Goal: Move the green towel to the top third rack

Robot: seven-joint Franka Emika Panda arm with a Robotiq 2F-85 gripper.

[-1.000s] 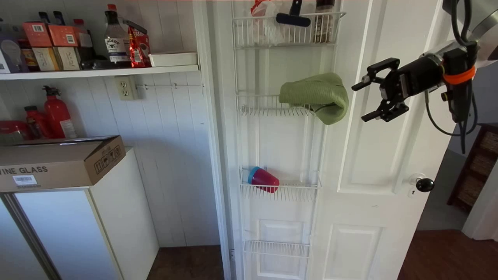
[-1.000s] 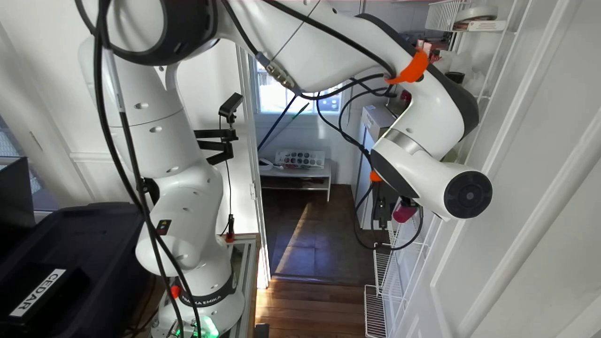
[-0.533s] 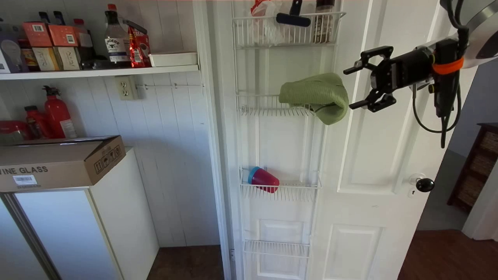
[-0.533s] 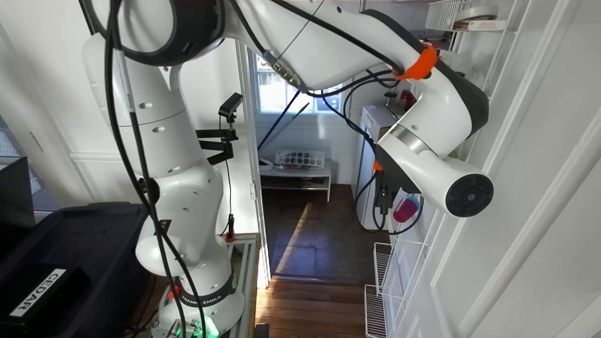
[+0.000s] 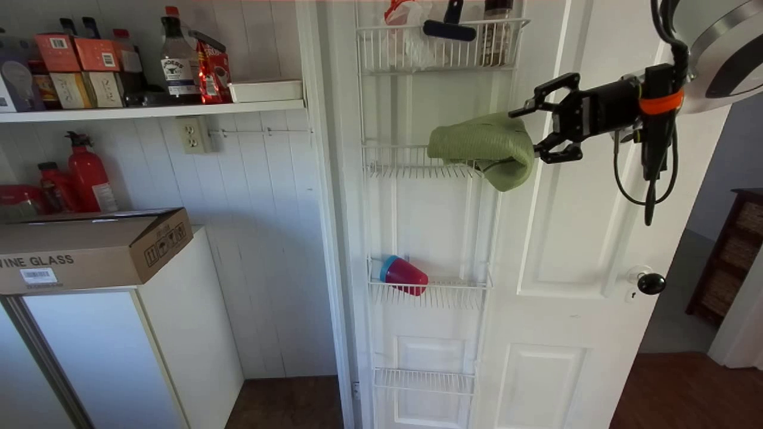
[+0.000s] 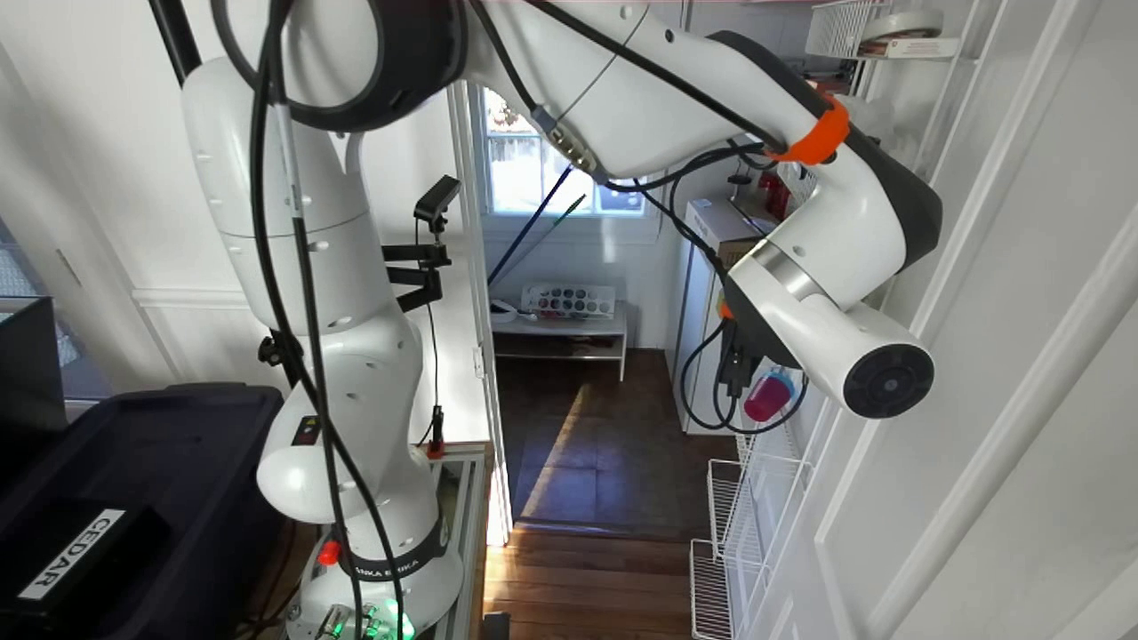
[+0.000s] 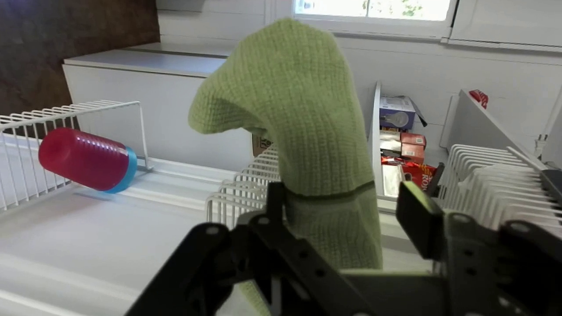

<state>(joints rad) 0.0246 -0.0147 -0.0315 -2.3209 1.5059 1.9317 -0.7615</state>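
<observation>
That claw [image 5: 524, 131] stands spread wide at the green towel [image 5: 484, 142], cloth showing between its fingertips [image 7: 419, 219]; I can't tell whether they touch. The towel slumps over the end of a wire rack [image 5: 398, 159]; a red cup [image 5: 406, 276] lies on the rack below [image 5: 454, 287].

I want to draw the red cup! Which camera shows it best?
The wrist view: the red cup looks biggest there, lying on its side, its blue end clear. Both exterior views show it small; in an exterior view, it appears just below the robot's arm.
</observation>
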